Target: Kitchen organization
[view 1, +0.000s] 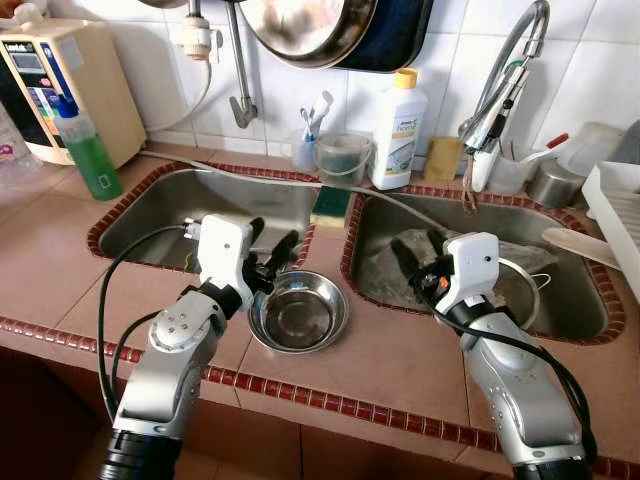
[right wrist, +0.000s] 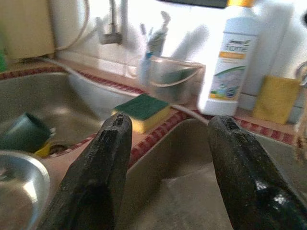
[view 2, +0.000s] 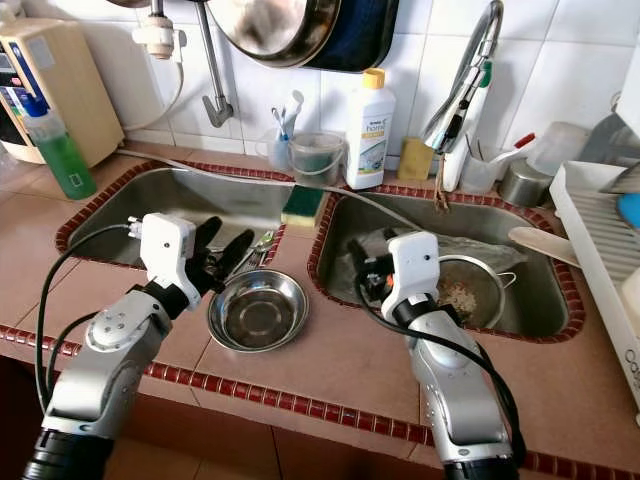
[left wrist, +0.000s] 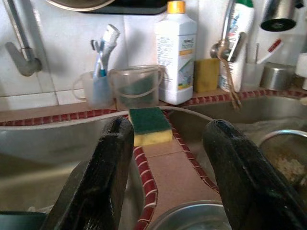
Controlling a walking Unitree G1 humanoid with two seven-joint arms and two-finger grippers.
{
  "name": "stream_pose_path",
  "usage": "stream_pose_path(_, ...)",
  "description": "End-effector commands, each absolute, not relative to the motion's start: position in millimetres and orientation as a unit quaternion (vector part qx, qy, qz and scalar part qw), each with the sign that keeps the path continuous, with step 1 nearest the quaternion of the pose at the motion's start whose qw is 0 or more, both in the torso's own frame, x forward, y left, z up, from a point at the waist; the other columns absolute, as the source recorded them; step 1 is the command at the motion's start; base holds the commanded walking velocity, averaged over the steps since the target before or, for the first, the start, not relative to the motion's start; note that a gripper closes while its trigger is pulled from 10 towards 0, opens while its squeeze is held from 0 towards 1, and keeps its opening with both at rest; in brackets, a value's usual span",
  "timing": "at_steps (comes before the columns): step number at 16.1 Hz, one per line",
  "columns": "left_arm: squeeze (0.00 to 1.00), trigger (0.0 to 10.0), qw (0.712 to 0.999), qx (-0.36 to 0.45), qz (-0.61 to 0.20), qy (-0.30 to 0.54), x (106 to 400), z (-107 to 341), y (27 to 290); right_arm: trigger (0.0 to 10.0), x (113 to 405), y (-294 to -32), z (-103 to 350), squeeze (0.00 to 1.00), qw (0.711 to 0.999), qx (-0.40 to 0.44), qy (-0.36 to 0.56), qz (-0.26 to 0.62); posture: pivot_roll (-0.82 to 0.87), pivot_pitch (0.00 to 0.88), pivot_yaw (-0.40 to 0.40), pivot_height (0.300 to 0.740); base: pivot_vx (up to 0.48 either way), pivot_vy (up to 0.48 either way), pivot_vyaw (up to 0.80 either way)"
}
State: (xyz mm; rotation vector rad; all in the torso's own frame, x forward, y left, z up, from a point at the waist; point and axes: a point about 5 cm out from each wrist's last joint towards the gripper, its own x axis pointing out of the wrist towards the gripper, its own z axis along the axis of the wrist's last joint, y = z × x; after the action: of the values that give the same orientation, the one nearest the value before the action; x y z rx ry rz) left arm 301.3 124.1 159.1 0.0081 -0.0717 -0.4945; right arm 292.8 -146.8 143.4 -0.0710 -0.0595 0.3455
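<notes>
Closest to the robot is the tiled counter [view 1: 400, 370] with its red edge. A shiny steel bowl [view 1: 297, 312] sits on the counter strip between the two sinks. It looks empty.

The left gripper [view 1: 268, 262] hangs just beside the bowl's rim, on the bowl's left. Its two black fingers [left wrist: 103, 177] are spread apart and hold nothing. The right gripper [view 1: 420, 255] is over the left part of the right sink [view 1: 585, 315]. Its fingers are spread too, and it holds nothing.

A bit farther in, the right sink has a metal strainer [view 2: 470, 290] with bits of food in it. The left sink [view 1: 140, 225] has a dark cup [right wrist: 24, 132] lying on its side.

A green and yellow sponge [view 1: 330, 205] rests on the strip at the back. Behind it stand a clear tub [view 1: 343, 157], a cup of toothbrushes [view 1: 305, 148] and a white bottle [view 1: 397, 130].

The robot seems to be at the start of picking up the bowl. Next, the left gripper would need to go down over the rim and close on it gently, since the thin, smooth edge could slip.
</notes>
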Motion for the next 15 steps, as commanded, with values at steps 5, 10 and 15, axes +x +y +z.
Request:
stream_pose_path(5, 0.0, 10.0, 0.965, 0.029, -0.259, -0.032, 298, 170, 131, 10.0, 300, -145, 147, 0.0, 0.971, -0.042, -0.015, 0.234, -0.19, 0.0, 0.002, 0.736, 0.0, 0.0, 0.0)
stream_pose_path(10, 0.0, 10.0, 0.972, 0.03, -0.233, -0.029, 301, 173, 145, 10.0, 307, -135, 148, 0.0, 0.957, -0.034, -0.001, 0.288, -0.17, 0.0, -0.01, 0.736, 0.0, 0.0, 0.0)
stream_pose_path(15, 0.0, 10.0, 0.974, 0.031, -0.223, -0.032, 302, 174, 144, 10.0, 309, -133, 147, 0.0, 0.957, -0.028, -0.003, 0.29, -0.16, 0.0, -0.006, 0.736, 0.0, 0.344, 0.0)
